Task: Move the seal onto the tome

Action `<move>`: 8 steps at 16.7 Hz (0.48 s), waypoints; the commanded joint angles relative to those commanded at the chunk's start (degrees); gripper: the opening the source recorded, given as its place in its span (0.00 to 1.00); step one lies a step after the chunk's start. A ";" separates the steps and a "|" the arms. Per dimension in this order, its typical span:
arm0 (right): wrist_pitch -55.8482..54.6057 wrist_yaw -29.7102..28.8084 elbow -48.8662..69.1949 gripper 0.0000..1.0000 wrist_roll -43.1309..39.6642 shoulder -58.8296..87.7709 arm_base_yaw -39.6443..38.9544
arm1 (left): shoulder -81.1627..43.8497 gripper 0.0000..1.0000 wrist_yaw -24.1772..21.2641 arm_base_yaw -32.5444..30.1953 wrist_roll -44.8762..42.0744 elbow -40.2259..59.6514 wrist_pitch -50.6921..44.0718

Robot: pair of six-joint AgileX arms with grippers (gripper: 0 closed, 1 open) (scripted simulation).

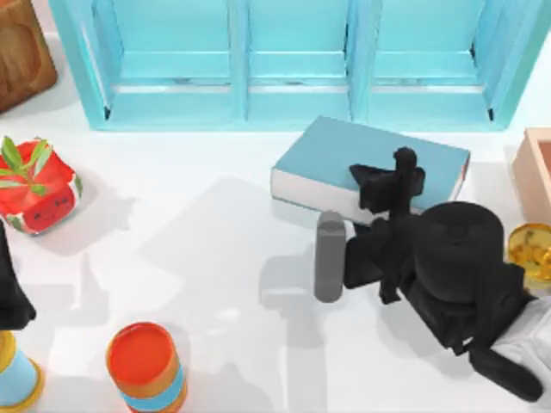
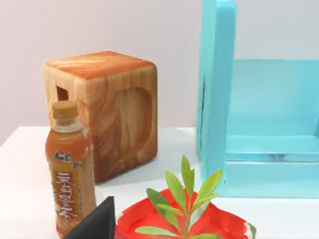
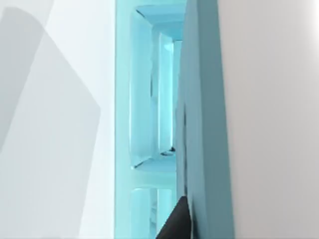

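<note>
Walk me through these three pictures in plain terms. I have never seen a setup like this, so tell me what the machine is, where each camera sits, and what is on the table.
This is a simulated pair of AgileX robot arms at a white table. The top view looks down from above; the other two come from cameras on each arm's wrist.

The right gripper hangs over the near edge of the tome, a light teal book lying in front of a blue shelf unit. The seal cannot be made out here, but it is not held. The left gripper is parked at the table's left edge.

Also on the table: a red pot with green leaves, an orange can, a wooden box and a drink bottle.
</note>
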State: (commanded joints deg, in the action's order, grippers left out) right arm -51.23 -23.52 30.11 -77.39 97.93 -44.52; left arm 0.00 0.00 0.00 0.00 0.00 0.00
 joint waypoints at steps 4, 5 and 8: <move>-0.01 -0.28 -0.44 0.00 -0.10 -0.84 -0.18 | 0.00 1.00 0.00 0.00 0.00 0.00 0.00; -0.01 -0.35 -0.57 0.00 -0.13 -1.07 -0.22 | 0.00 1.00 0.00 0.00 0.00 0.00 0.00; -0.02 -0.49 -0.80 0.00 -0.18 -1.49 -0.31 | 0.00 1.00 0.00 0.00 0.00 0.00 0.00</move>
State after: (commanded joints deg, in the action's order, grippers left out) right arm -51.25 -24.00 29.31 -77.58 96.44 -44.84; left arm 0.00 0.00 0.00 0.00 0.00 0.00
